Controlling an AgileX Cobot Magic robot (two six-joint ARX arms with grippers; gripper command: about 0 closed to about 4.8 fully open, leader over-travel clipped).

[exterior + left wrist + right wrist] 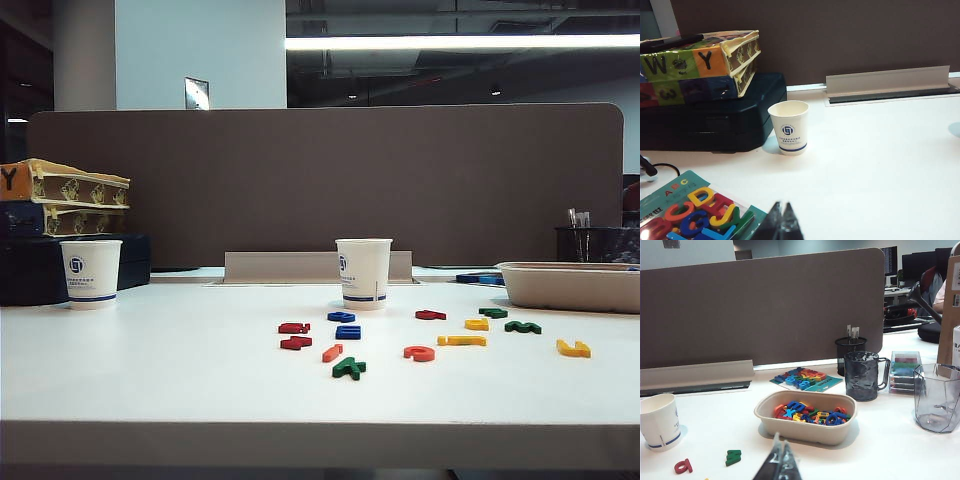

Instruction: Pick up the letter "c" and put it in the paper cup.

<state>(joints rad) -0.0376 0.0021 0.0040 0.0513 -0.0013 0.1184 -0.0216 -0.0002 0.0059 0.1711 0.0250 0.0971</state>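
Near the table's front, the letter "c" (419,353) lies flat among scattered letters, with the paper cup (363,272) standing beyond it. Neither arm shows in the exterior view (only wrist views do): left gripper (780,222) and right gripper (778,460) both closed, empty. The right wrist view alone shows letters filling the tray (765,410).

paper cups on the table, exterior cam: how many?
2. One paper cup stands mid-table just behind the scattered letters, logo at its left edge. A second cup stands far left by the stacked boxes, logo facing front. None visibly hidden.
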